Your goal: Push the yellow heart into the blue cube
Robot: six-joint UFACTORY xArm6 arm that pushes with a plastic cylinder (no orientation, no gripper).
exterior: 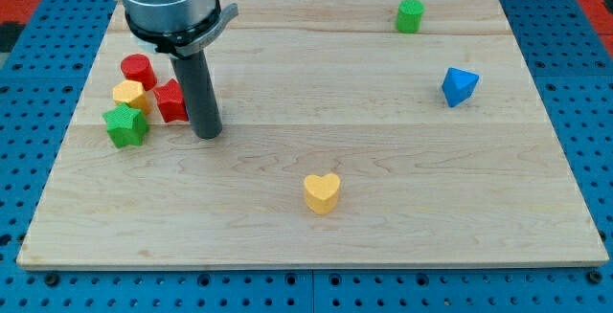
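Note:
The yellow heart (322, 192) lies on the wooden board (402, 141) a little below the middle. The blue triangle (459, 86) sits near the view's right edge of the board, up and to the right of the heart, well apart from it. My tip (207, 133) rests on the board left of centre, far to the left of the heart and slightly above it. The tip stands just right of a red block (170, 100).
A cluster sits at the board's left: a red cylinder (137, 68), a yellow block (128, 95), the red block and a green star (125, 125). A green cylinder (410, 14) stands near the top right. Blue pegboard surrounds the board.

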